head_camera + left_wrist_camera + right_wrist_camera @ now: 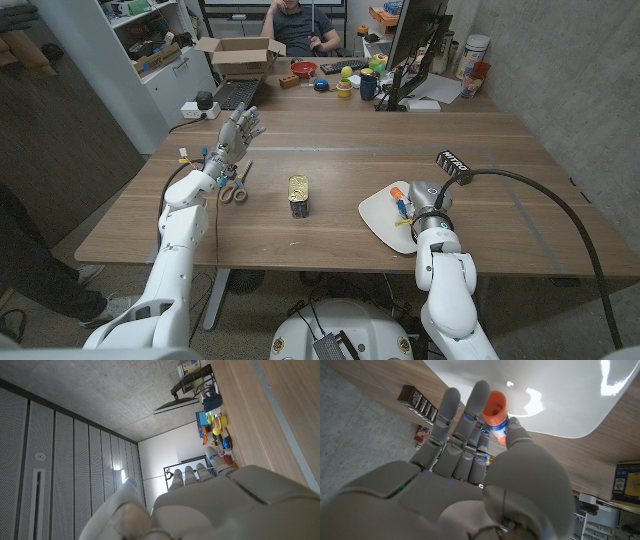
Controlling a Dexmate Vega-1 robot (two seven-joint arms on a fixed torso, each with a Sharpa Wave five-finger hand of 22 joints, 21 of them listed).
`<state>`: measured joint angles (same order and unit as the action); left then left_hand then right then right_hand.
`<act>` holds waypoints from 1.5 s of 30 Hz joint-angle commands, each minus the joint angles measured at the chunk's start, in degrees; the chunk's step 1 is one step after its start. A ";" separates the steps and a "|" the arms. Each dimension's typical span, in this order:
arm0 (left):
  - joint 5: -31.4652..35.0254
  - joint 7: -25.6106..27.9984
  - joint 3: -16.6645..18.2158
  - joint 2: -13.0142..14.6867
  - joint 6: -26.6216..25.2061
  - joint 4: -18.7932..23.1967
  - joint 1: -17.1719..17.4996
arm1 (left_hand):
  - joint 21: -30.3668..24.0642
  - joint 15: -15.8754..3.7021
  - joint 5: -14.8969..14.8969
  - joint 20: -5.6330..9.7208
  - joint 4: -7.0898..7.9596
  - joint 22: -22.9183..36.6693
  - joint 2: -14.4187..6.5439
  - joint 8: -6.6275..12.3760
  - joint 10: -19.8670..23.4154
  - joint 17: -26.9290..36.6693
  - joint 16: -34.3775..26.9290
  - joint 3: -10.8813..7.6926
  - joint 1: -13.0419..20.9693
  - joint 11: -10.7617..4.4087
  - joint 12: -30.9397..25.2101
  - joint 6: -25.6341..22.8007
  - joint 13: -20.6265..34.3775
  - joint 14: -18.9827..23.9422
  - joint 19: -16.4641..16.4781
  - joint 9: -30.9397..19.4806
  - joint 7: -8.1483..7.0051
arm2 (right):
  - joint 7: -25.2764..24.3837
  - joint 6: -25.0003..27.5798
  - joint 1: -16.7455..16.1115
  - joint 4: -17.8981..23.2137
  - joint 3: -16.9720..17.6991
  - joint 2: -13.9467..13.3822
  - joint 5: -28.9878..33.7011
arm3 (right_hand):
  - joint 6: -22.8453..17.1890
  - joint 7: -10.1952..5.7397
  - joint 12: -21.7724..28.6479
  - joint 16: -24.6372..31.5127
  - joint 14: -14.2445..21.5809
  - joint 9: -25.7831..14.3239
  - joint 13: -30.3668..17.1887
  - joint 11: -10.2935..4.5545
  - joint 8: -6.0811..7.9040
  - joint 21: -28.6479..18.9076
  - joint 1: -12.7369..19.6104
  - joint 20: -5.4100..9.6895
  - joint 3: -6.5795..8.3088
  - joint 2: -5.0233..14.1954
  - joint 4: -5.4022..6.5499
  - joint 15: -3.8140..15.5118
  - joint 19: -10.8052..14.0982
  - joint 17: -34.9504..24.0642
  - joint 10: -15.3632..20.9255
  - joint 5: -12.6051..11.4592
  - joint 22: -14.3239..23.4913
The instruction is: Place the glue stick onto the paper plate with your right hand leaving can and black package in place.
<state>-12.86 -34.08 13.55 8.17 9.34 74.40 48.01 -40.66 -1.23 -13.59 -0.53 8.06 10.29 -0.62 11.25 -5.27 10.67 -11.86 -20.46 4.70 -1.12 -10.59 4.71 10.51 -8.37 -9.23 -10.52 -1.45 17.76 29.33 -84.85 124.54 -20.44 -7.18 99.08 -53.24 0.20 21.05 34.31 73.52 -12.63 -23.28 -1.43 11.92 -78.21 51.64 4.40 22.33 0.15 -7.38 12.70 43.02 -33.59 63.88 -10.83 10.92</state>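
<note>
The glue stick (400, 199), blue and white with an orange cap (495, 407), is over the white paper plate (379, 222) at the table's front right. My right hand (428, 201) holds it between thumb and fingers (470, 405), just above the plate (560, 395). The can (299, 196) stands upright in the middle of the table, left of the plate. The black package (453, 162) (417, 401) lies behind the right hand, a little off the plate. My left hand (238, 131) is raised over the table's left part, fingers spread, holding nothing (225, 505).
Scissors (233, 191) lie by the left forearm, with small coloured bits (186, 156) beyond them. A cardboard box (240, 55), a monitor (412, 45), cups and toys crowd the far edge. A person (300, 25) sits behind the table.
</note>
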 commanded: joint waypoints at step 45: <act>0.07 -0.65 -0.26 0.41 0.51 -0.18 0.12 | 1.02 0.25 -0.38 -0.28 -0.21 0.08 -0.26 0.24 -0.01 0.07 0.26 0.75 -0.23 0.09 -0.21 0.09 0.12 0.25 0.35 -0.25 0.04 | 0.50 1.07 1.42 -4.17 -1.45 0.72 -4.47 | -1.26 -0.98 -0.87 -1.43 -0.51 -0.22 -0.88 -0.93 -0.27 0.18 8.44 7.59 0.85 8.86 1.52 0.41 -0.57 -0.05 1.08 -0.21 -0.38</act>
<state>-12.64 -34.96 13.41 8.59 10.13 73.08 47.43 -39.81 -1.12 -13.59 -0.72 7.82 10.27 -0.62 11.25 -5.27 10.67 -11.61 -19.73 4.70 -1.12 -10.59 4.70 10.51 -8.26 -9.03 -10.52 -1.45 18.65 30.06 -82.83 119.88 -22.23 -6.40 96.62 -53.55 0.50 20.28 33.24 73.58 -12.62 -23.82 -1.26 11.28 -78.20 51.64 4.63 22.56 0.15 -6.66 12.61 42.80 -33.76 64.06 -10.84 10.55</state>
